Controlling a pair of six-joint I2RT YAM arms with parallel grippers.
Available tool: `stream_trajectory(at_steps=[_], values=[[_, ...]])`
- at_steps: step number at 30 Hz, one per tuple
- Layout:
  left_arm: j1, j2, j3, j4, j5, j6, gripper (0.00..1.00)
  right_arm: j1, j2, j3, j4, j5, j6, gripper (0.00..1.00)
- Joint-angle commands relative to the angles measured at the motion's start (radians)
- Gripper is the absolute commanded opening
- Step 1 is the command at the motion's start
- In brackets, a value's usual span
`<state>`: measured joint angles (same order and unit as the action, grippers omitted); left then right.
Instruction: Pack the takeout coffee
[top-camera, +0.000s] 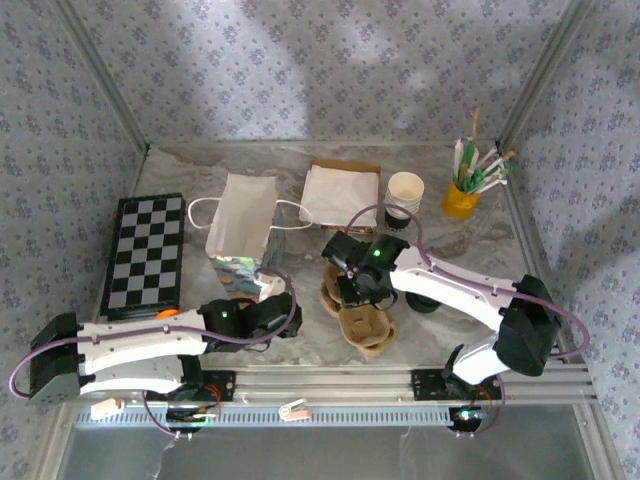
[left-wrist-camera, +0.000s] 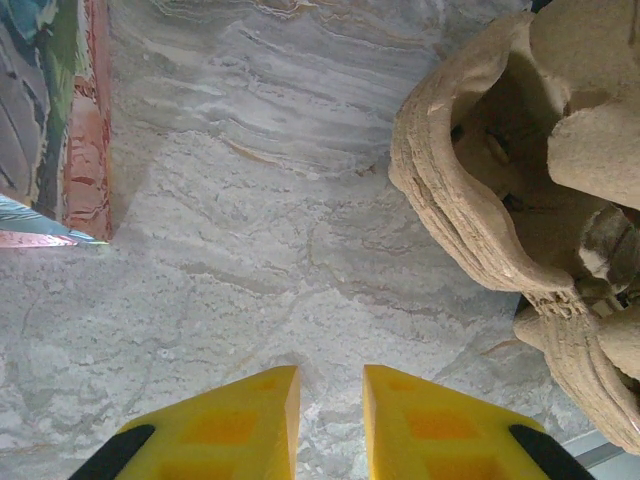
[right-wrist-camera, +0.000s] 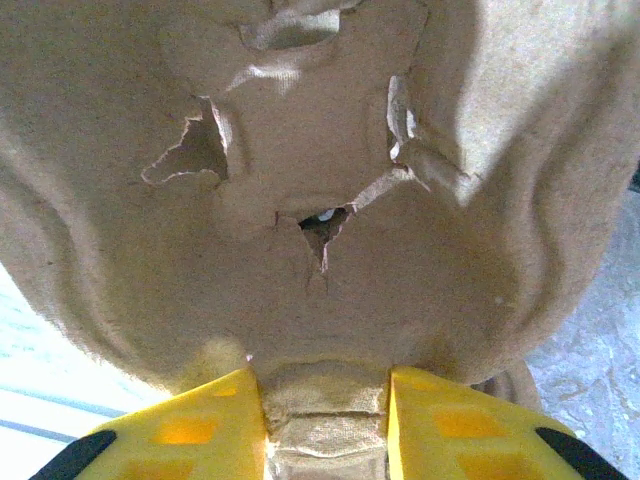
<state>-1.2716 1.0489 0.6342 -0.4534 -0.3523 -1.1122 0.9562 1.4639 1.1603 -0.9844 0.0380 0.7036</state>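
A stack of brown pulp cup trays lies on the table in front of the arms. My right gripper is at the stack's middle, its fingers either side of the bridge between two cup wells; the torn floor of a well shows above the yellow fingers. My left gripper hovers low over bare marble left of the stack, its jaws a little apart with nothing between them. A dark round shape lies partly under my right forearm; I cannot tell whether it is the takeout coffee.
A white paper bag with handles stands behind my left gripper, its printed side close by. A checkerboard lies at the left. At the back are napkins in a box, a stack of lidless cups and a yellow utensil holder.
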Motion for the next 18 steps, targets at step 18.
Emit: stream_trajectory(at_steps=[18], values=[[0.000,-0.015,0.009,-0.030,-0.009,-0.011,0.23,0.046,-0.016,-0.011,-0.040,0.050,-0.035,0.58]])
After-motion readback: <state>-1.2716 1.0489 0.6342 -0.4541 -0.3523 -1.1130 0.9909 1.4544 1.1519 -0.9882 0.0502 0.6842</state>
